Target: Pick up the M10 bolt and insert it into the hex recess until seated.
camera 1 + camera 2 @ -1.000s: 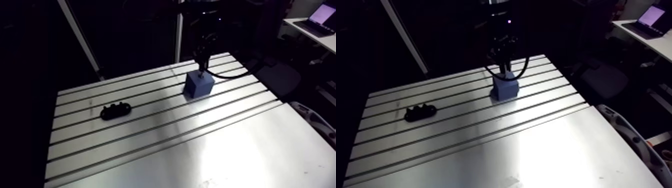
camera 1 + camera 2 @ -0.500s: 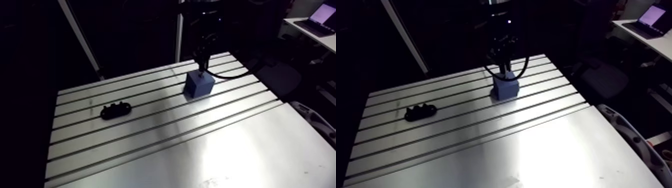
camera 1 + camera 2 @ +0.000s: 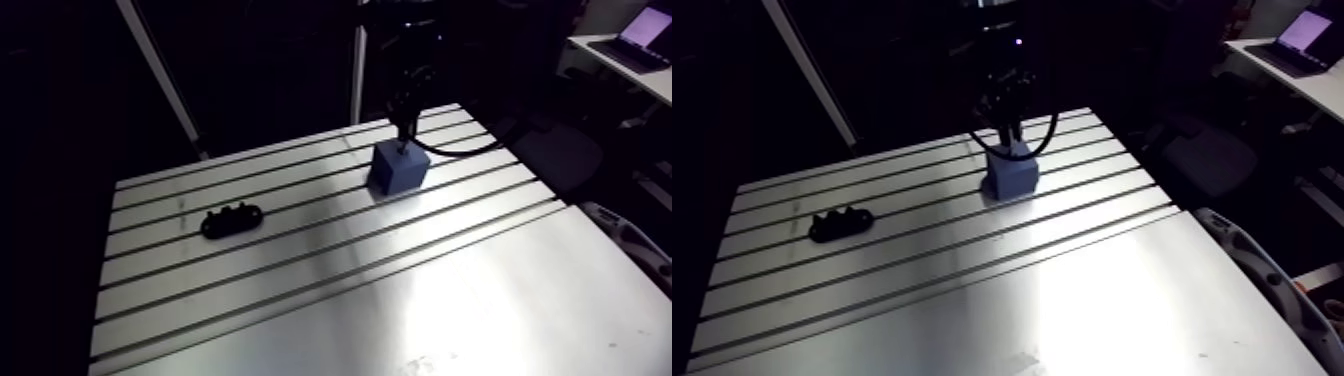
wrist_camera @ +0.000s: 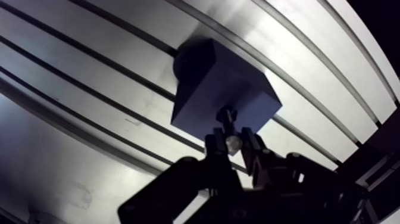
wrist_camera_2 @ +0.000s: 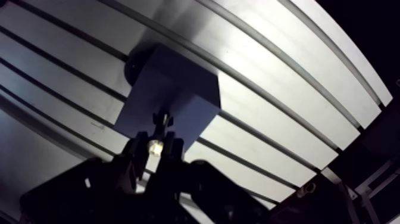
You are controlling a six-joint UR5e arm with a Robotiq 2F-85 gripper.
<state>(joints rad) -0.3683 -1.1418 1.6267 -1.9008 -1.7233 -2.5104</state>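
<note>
Wrist view: gripper (image 4: 231,142) pinching bolt (image 4: 226,117) at block (image 4: 211,71); only arm view shows blk part (image 3: 231,221).

A slotted aluminium table (image 3: 480,300) fills the arm view, its dark grooves running in parallel across the top and a bright glare lying on its nearer part. A small black part (image 3: 232,221) with a bumpy upper edge lies flat towards the table's left side, its long side roughly along the grooves.
</note>
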